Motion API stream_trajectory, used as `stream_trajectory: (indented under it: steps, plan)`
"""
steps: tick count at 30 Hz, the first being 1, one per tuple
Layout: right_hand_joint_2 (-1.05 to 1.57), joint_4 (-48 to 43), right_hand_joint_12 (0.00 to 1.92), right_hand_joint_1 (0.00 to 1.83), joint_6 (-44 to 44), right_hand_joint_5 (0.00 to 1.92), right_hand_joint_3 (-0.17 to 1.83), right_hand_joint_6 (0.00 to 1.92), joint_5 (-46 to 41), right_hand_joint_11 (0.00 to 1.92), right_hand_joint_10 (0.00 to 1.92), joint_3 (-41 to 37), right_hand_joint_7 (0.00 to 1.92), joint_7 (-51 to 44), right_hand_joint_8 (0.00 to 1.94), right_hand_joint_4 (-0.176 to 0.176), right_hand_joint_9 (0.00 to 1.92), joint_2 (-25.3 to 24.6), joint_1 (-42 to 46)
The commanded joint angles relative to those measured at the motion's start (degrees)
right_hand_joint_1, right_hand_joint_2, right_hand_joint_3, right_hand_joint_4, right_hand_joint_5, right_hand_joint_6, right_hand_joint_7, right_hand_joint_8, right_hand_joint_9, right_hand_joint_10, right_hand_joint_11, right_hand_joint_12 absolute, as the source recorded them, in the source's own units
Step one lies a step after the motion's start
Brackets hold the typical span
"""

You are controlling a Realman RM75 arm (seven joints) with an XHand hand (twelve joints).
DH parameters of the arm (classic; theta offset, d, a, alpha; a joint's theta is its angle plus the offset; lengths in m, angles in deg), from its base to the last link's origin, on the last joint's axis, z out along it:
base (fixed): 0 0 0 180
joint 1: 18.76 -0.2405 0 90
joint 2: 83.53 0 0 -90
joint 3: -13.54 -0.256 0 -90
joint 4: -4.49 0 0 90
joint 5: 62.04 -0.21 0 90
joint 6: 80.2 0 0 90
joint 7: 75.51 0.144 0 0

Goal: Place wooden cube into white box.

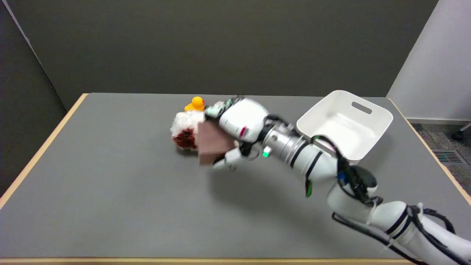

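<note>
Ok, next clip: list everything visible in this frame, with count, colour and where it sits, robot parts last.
wooden cube: one, brown, blurred, held in the right hand above the table's middle.
white box: one, white, with a handle slot, at the table's right far side, nothing seen in the part that shows.
plush toy: one, white and reddish-brown, on the table just left of the cube.
rubber duck: one, yellow, behind the plush toy.
table: one, grey top with a light wood edge.
right arm: one, white with black cables, reaching in from the lower right.
right hand: one, black and white, holding the cube.
</note>
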Motion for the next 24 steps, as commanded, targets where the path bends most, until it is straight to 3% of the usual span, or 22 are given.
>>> stream_trajectory:
  steps: [1,6,12,20,24]
  plan:
    - [1.20,-5.1,1.68,1.20,-9.9,0.54,0.13,1.49,3.7,0.62,1.29,-23.2,0.88,0.5,1.36,-0.176,0.78,6.9,1.6]
    - [1.20,-5.1,1.68,1.20,-15.0,0.54,0.12,1.49,4.0,0.61,1.29,-25.2,0.88,0.6,1.36,-0.176,0.78,12.1,3.9]
    - [1.21,-2.1,1.68,1.20,-16.1,0.53,0.12,1.50,4.1,0.61,1.29,-31.3,0.87,2.1,1.37,-0.176,0.77,13.1,6.5]
    - [1.22,7.0,1.67,1.19,-14.9,0.52,0.11,1.51,4.2,0.61,1.28,-39.3,0.87,20.7,1.38,-0.176,0.77,13.1,7.5]
    - [1.22,10.7,1.66,1.19,-11.1,0.50,0.11,1.53,4.0,0.61,1.27,-42.6,0.86,25.1,1.37,-0.176,0.76,13.2,7.3]
